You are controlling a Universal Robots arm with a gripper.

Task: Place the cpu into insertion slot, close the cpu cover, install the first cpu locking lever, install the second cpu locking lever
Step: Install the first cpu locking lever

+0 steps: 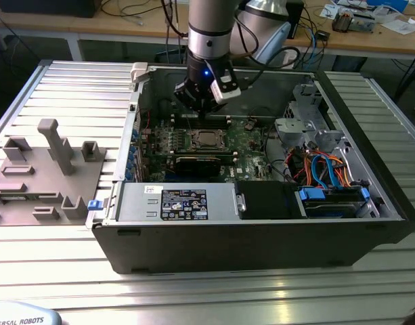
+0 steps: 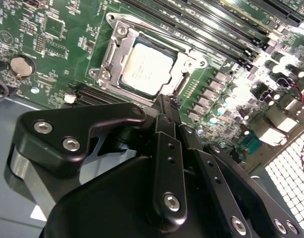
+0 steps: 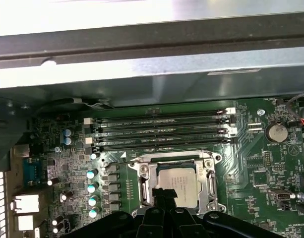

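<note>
The cpu (image 2: 146,69) lies flat in the insertion slot (image 2: 123,82), its silver top showing in both wrist views; the chip hides the contact field. The cpu cover (image 2: 117,47) is down around the chip as a silver frame (image 3: 148,181). The same cpu (image 3: 184,184) and its socket (image 1: 206,139) sit mid-board on the green motherboard (image 1: 251,145). My gripper (image 2: 165,102) hangs just above the socket's edge with its black fingers together and nothing between them. It shows again as the gripper (image 3: 164,194) and, in the exterior view, as the gripper (image 1: 197,107) over the board's far part. I cannot make out the locking levers clearly.
Long black memory slots (image 3: 161,131) run beside the socket. The open computer case (image 1: 261,240) walls in the board, with a metal case wall (image 3: 152,74) close behind the slots. A drive cage (image 1: 303,115), blue cables (image 1: 325,166) and a grey fixture (image 1: 45,169) lie around.
</note>
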